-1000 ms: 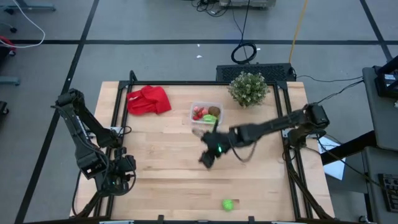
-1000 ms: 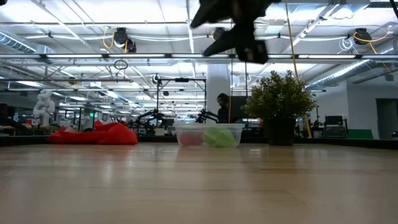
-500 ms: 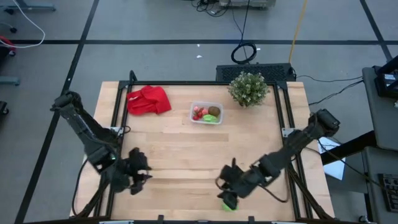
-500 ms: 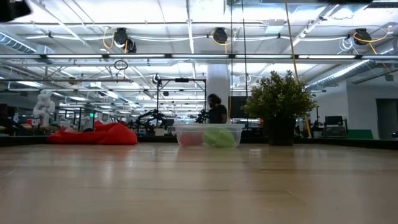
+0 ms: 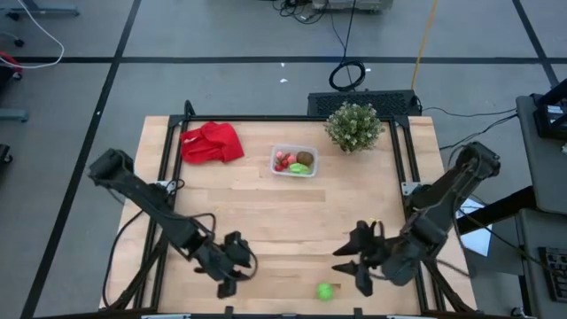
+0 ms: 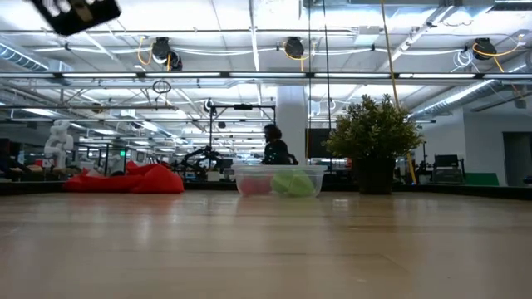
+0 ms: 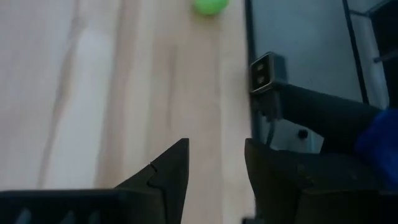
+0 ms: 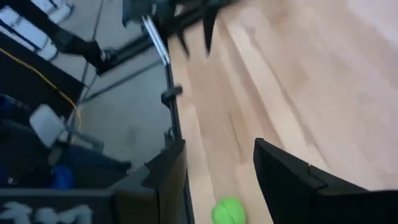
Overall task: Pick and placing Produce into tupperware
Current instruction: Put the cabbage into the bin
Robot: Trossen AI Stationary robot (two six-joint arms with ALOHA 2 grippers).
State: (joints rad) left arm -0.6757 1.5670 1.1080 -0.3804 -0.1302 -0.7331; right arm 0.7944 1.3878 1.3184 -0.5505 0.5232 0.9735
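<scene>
The wooden surface (image 5: 266,213) carries everything. Largest on it is the plant (image 5: 353,126) at the far edge, right of centre. Left of it at the same edge lies the red cloth (image 5: 212,143). Between the two, a little nearer, stands the tupperware (image 5: 293,161), a clear box with red, brown and green produce (image 5: 297,162) inside; in the low view it sits just left of the plant.

One green piece (image 5: 325,291) lies alone on the bare wood by the near edge, well apart from the tupperware.

The right gripper (image 5: 359,264) hangs above the near part of the surface, just right of that green piece. In the right wrist view its two fingers (image 8: 283,180) stand spread with a clear gap, nothing between them; the green piece shows in that gap, past the fingertips and not touching either one.

The left gripper (image 5: 232,266) hangs over the near part of the surface, left of the green piece and well away from it. In the left wrist view its fingers (image 7: 171,168) are parted and empty, and the green piece lies well ahead of them, close to the surface's edge rail.
</scene>
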